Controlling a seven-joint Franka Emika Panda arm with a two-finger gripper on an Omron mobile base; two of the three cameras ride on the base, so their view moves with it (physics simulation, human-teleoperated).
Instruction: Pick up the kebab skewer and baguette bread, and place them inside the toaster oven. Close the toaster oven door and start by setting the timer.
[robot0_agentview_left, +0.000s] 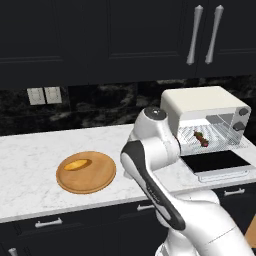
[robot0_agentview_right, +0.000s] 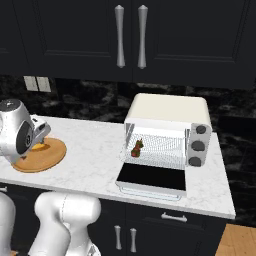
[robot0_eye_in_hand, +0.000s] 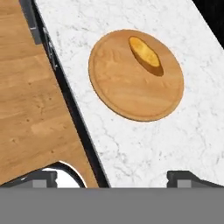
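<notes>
Jaws (robot0_eye_in_hand: 113, 177): two dark fingertips (robot0_eye_in_hand: 41, 178) at the bottom of the hand view, set wide apart, nothing between them, held above the front part of the marble surface (robot0_eye_in_hand: 188, 131) and looking down on it. Directly below and ahead of them: round wooden board (robot0_eye_in_hand: 131, 83), flat on the surface near its front edge. Baguette bread (robot0_eye_in_hand: 146, 56): short golden-yellow piece lying on the board, toward its rim on the far side from the fingertips; from the left base view it sits on the left half of the board, and from the right base view it is partly hidden behind the arm's white wrist. Wooden floor (robot0_eye_in_hand: 30, 100): visible beyond the surface's dark front edge in the hand view. Toaster oven (robot0_agentview_left: 202, 102): cream-white box, well apart from the board, at the right end of the surface against the dark stone backsplash (robot0_agentview_left: 100, 107). Toaster oven door (robot0_agentview_left: 217, 162): folded fully down, dark glass facing up, lying level in front of the cavity. Kebab skewer (robot0_agentview_left: 202, 138): resting on the wire rack (robot0_agentview_right: 162, 146) inside the open cavity, toward its left side. Three dark knobs (robot0_agentview_right: 198, 145): stacked on the oven's right front panel. Wall outlets (robot0_agentview_left: 44, 95): two pale plates on the backsplash, behind and left of the board. Dark cabinets (robot0_agentview_right: 130, 37): above, with long silver handles.
</notes>
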